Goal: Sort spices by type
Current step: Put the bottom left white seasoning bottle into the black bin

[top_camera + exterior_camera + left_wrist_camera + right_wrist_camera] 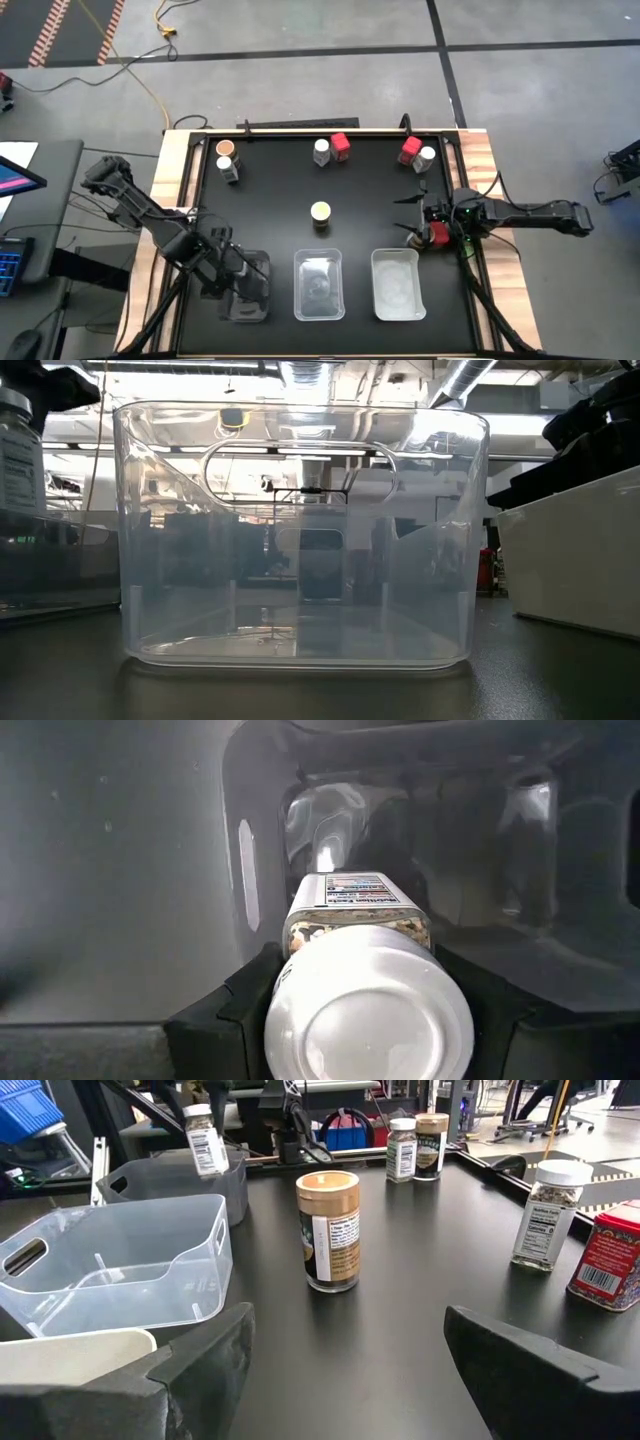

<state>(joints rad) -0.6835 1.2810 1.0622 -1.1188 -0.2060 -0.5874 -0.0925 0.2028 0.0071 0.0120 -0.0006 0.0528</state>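
- High view and left wrist view together: the white-capped jar [370, 1010] is clamped in the jaws of the left gripper [240, 275], which sits over the left tray [262, 262] at the near-left of the desk [270, 215]. The jar is not yet let go.
- Done so far, as I judge it: nothing is sorted for certain. The middle tray [318, 285] and the right tray [396, 283] look bare, and whether anything already lies in the left tray is hidden under the arm.
- Left to do: at least eight jars stand loose on the desk, one of them close by the right tray.
- White caps, counted: four. One is in the left jaws and one stands in each pair along the far edge: [230, 168], [321, 150], [427, 157].
- Red caps, counted: two for certain, the far-middle red jar [340, 147] and the far-right red jar [410, 150]. A red patch shows close by the right arm's wrist — jar or part of the arm, I cannot tell.
- One tan-lidded jar [225, 147] stands at the far left, just beside a white cap.
- One yellow-lidded jar [320, 212] stands alone mid-desk.
- Trays, counted: three, in a row along the near edge.
- The right gripper [345, 1370] waits low at the desk's right side with its jaws spread and nothing between them — it faces the yellow-lidded jar.
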